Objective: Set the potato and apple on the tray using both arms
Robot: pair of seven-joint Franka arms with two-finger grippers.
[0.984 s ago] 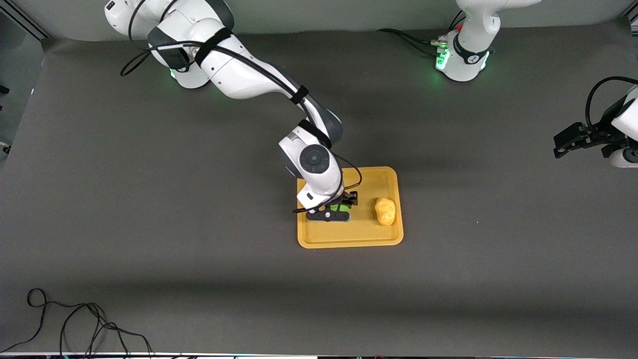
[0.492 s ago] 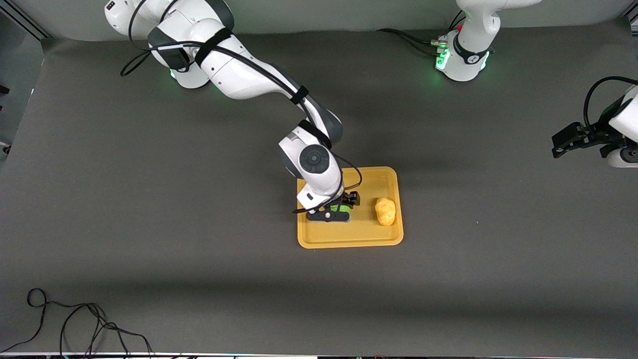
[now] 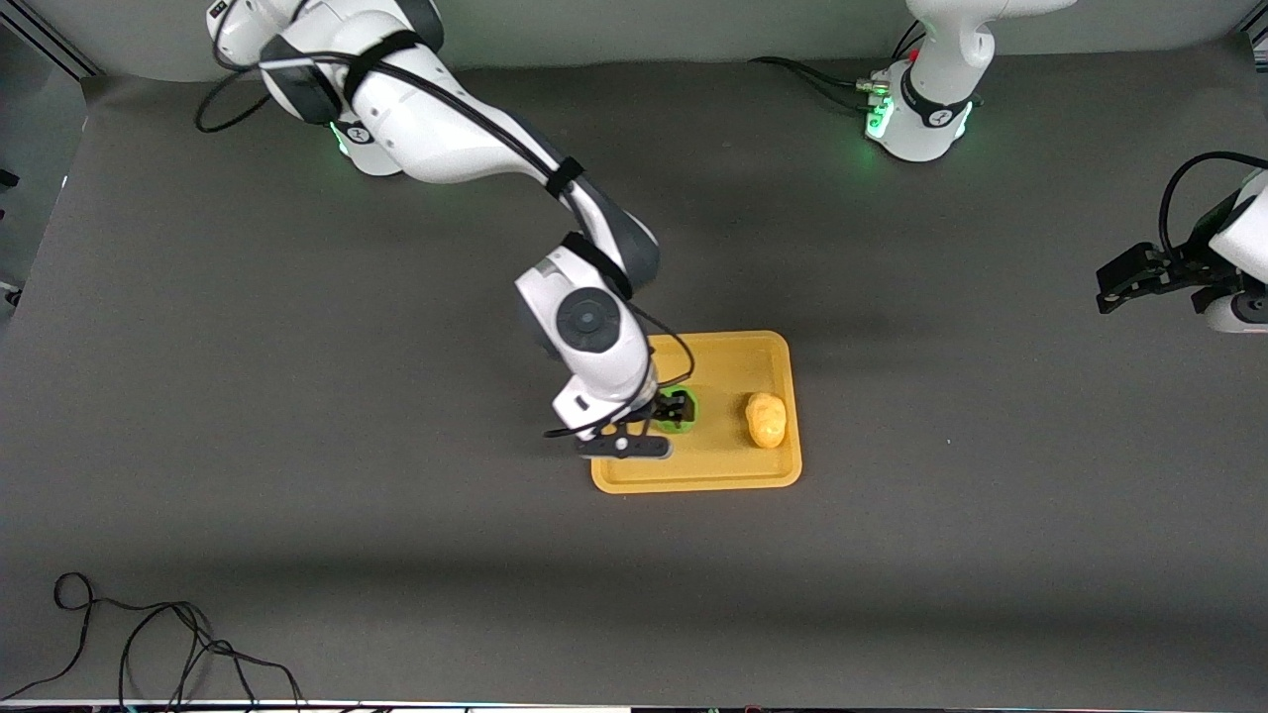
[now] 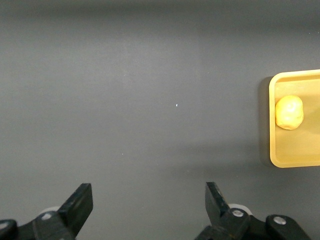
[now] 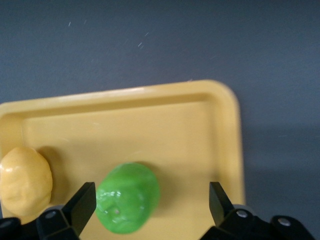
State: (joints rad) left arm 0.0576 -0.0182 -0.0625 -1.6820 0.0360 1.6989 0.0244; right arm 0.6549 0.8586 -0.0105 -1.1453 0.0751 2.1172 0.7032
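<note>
The green apple (image 3: 682, 409) lies on the yellow-orange tray (image 3: 723, 467), beside the potato (image 3: 766, 419), which lies at the tray's edge toward the left arm's end. My right gripper (image 3: 664, 416) is open and hangs well above the tray, its fingers apart above the apple (image 5: 127, 197) without touching it. The right wrist view shows the gripper (image 5: 150, 205), the potato (image 5: 25, 182) and the tray (image 5: 190, 125). My left gripper (image 3: 1114, 287) is open and empty, waiting over bare table at the left arm's end. Its wrist view (image 4: 149, 202) shows the potato (image 4: 289, 112) on the tray (image 4: 300, 150).
The table is covered by a dark grey mat (image 3: 297, 396). A black cable (image 3: 149, 634) lies coiled at the corner nearest the front camera, at the right arm's end.
My right gripper has let go of the apple, risen and shifted toward the right arm's end; the apple now shows on the tray. The left arm has barely moved.
</note>
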